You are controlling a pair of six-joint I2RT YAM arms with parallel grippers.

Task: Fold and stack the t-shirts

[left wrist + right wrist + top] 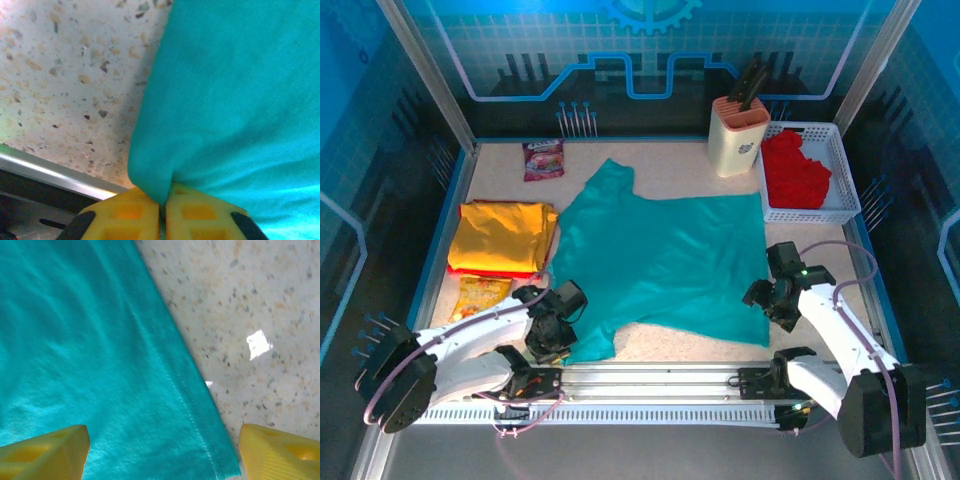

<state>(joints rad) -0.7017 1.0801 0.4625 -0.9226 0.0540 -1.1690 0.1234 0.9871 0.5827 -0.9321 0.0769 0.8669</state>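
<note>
Four t-shirts appear in my top view, described here from left to right. At far left the yellow t-shirt (503,237) lies folded on a folded red one. An orange snack packet (478,297) sits just in front of it, and a pink snack packet (543,159) lies farther back.

Next comes my left gripper (552,335), low at the near-left corner of the teal t-shirt (665,260). In the left wrist view its yellow fingers (127,215) are pressed together, pinching a rounded corner of the teal cloth (235,100) between them. The left gripper (162,202) thus has hold of the shirt's edge, beside the speckled tabletop (75,90).

The teal t-shirt itself is spread flat across the middle of the table, one sleeve reaching toward the back.

At its near-right corner hangs my right gripper (767,300). In the right wrist view the right gripper (162,437) has its fingers (45,452) wide apart, either side of the stitched hem of the teal cloth (90,350), gripping nothing.

At the back right stands a knife block (738,135). Just beside it is a white basket (845,180) holding the crumpled red t-shirt (795,170).
</note>
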